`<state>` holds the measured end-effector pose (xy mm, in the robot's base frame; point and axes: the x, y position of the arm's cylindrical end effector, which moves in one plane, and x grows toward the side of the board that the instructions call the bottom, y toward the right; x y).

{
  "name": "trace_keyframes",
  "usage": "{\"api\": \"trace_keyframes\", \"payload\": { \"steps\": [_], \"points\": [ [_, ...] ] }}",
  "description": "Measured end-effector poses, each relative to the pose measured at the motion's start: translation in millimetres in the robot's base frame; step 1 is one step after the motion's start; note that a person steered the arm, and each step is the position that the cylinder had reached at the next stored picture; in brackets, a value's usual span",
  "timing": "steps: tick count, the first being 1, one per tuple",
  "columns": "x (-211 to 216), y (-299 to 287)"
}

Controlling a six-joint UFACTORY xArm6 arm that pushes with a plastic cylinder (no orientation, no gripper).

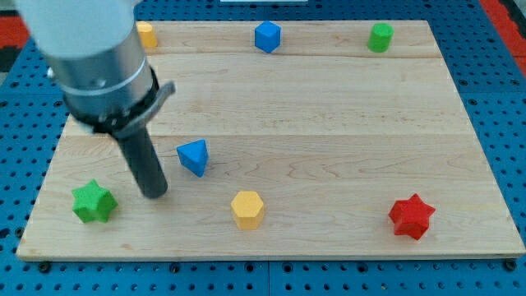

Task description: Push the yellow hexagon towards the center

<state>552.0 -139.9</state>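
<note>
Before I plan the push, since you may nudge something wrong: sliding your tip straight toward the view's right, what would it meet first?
Probably the yellow hexagon, at its upper edge: my tip would pass the blue triangle, though clearances look tight.

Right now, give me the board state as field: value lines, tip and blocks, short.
tip: my tip on the board, lower left
target: yellow hexagon, near the view's bottom edge, right of my tip, not touched
nearest blocks: blue triangle just right of the rod; green star to its left
far right: red star, bottom
top edge: yellow block partly hidden by the arm, blue block, green cylinder
surface: wooden board
</note>
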Motion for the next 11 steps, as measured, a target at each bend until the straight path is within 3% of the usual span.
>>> {"api": "trace_keyframes", "payload": {
  "steps": [1,3,5,8,11],
  "points": [
    [55.2,12.1],
    [15.1,128.4],
    [-14.5,207.5],
    [-1.5,299.4],
    [-82.2,159.8]
  ]
}}
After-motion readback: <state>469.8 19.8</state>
